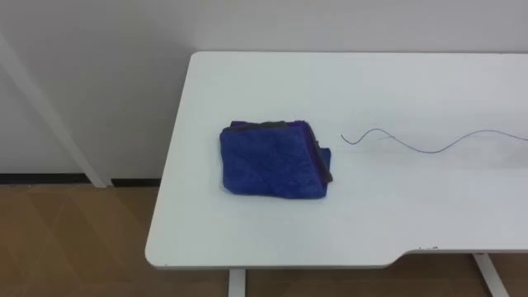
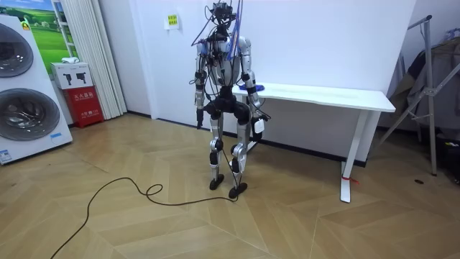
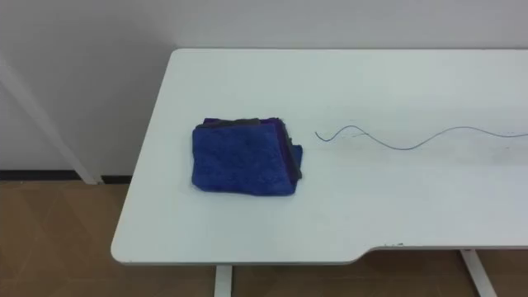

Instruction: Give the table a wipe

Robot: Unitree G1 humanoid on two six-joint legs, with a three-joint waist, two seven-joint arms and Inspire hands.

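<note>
A folded blue cloth (image 1: pixel 274 160) lies on the white table (image 1: pixel 412 223), near its left end. To the cloth's right a thin dark wavy line (image 1: pixel 412 146) runs across the tabletop towards the right edge of the view. In the room view I stand at the left end of the table (image 2: pixel 338 95), facing it, with the cloth (image 2: pixel 256 88) just ahead. My left hand (image 2: pixel 199 114) and right hand (image 2: pixel 256 119) hang low beside my body, away from the cloth.
The table stands against a white wall. Wooden floor (image 1: pixel 74 239) lies left of and below the table's front edge. In the room view a washing machine (image 2: pixel 25 86) and a red box (image 2: pixel 85 106) stand at the left, a metal stand (image 2: pixel 424 93) at the right.
</note>
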